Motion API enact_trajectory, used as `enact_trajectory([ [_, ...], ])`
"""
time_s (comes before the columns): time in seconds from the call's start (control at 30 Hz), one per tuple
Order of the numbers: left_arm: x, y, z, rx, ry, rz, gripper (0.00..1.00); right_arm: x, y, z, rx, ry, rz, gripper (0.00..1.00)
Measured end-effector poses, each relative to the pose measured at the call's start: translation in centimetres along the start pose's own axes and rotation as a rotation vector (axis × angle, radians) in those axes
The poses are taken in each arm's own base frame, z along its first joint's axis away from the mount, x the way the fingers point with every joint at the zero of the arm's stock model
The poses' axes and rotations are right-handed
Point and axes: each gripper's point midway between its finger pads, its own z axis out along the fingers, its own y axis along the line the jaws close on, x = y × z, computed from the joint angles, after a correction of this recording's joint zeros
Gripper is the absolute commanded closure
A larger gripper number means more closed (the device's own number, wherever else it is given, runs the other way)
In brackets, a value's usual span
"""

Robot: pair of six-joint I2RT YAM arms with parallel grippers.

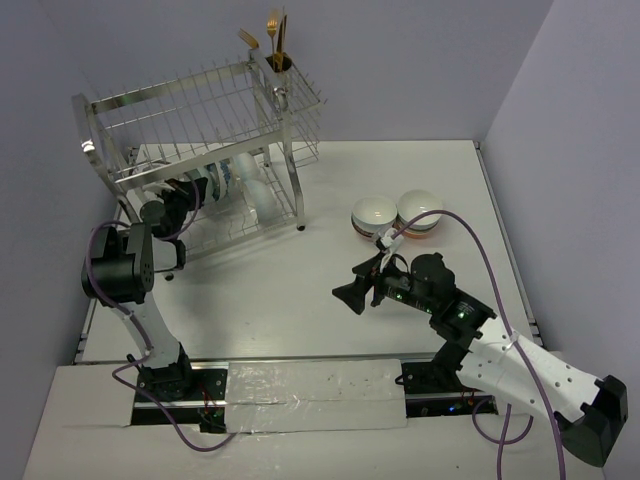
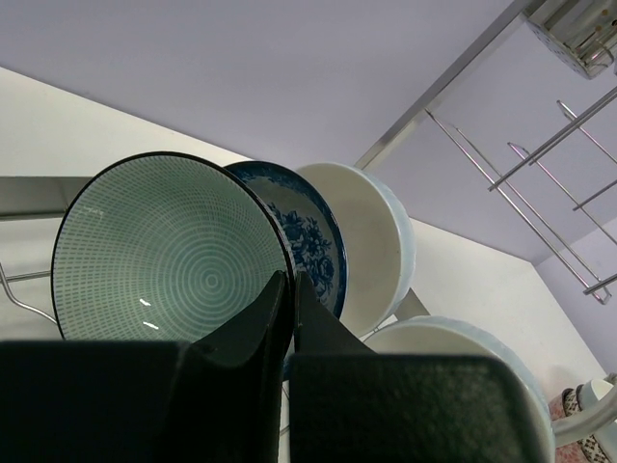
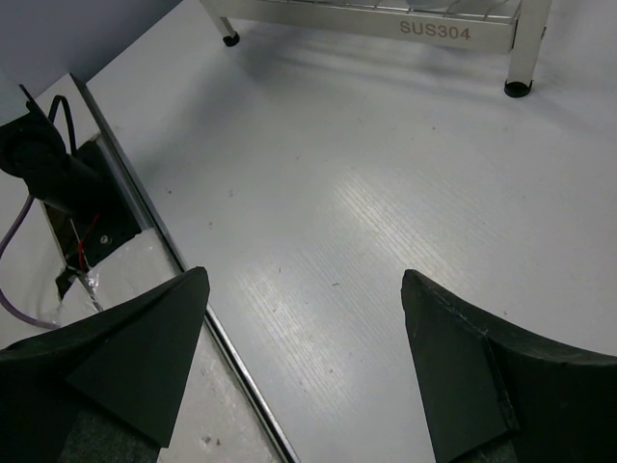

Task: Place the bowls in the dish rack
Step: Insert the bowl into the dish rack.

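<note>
The dish rack (image 1: 190, 110) stands at the back left, and several bowls stand on edge in its lower tier (image 1: 245, 178). My left gripper (image 1: 190, 192) reaches into that tier. In the left wrist view it (image 2: 289, 275) is shut on the black rim of a teal bowl (image 2: 164, 256). This bowl stands beside a blue-patterned bowl (image 2: 313, 241) and a white bowl (image 2: 371, 241). Two stacks of bowls (image 1: 374, 212) (image 1: 419, 208) sit on the table at the right. My right gripper (image 1: 352, 293) (image 3: 304, 280) hovers open over bare table in front of them, holding nothing.
A cutlery cup with gold utensils (image 1: 280, 65) sits at the rack's top right corner. The rack's base bar and feet (image 3: 434, 29) lie ahead of the right gripper. Another white bowl (image 2: 463, 338) lies low in the rack. A metal rail (image 3: 174, 251) runs along the table's near edge.
</note>
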Motion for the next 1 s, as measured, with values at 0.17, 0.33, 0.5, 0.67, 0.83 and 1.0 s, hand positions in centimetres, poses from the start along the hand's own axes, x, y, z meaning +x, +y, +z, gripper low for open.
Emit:
enact_trajectory([
  [0.17,-0.1,0.2,0.4,0.0,0.002,0.001,1.0,0.3,0.0,0.1,-0.003,0.012,0.001,0.12],
  [0.33,-0.1,0.5,0.6,-0.006,-0.002,0.006,1.0,0.5,0.1,0.3,-0.01,0.023,0.0,0.13],
  [0.5,-0.2,0.5,0.7,-0.008,-0.004,0.006,1.0,0.9,0.1,0.4,-0.018,0.04,0.0,0.13],
  [0.67,-0.2,0.6,0.5,-0.015,-0.01,0.016,1.0,1.0,0.1,0.5,-0.018,0.045,0.002,0.13],
  [0.83,-0.5,0.7,0.4,-0.027,-0.024,0.02,1.0,1.2,0.1,0.6,-0.019,0.052,0.002,0.13],
  [1.0,-0.7,0.8,0.4,-0.038,-0.029,0.021,1.0,1.3,0.0,0.6,-0.018,0.056,0.001,0.13],
])
